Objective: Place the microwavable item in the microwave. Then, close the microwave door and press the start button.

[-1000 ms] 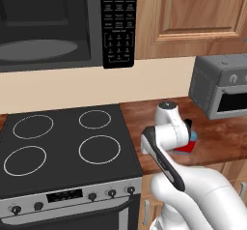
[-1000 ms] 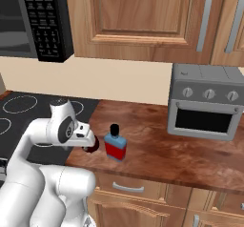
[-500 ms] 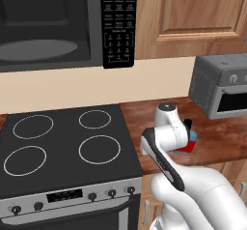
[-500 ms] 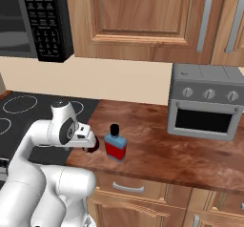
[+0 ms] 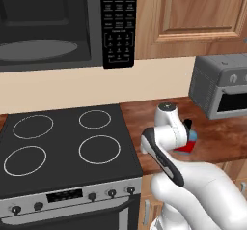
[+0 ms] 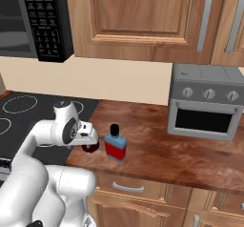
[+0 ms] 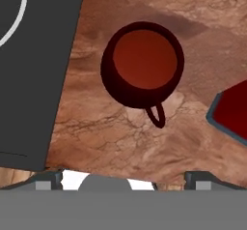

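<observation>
Dark red mug [image 7: 143, 64] upright on the wooden counter, microwave [image 5: 67, 23] mounted above the stove.
The mug's handle is turned toward the hand camera; the grey turntable [image 5: 38, 50] is seen inside the black microwave.

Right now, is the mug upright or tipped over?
Upright. The hand view looks straight down into the mug: round rim and inner floor showing, nothing in it, handle out sideways, standing on the counter.
</observation>
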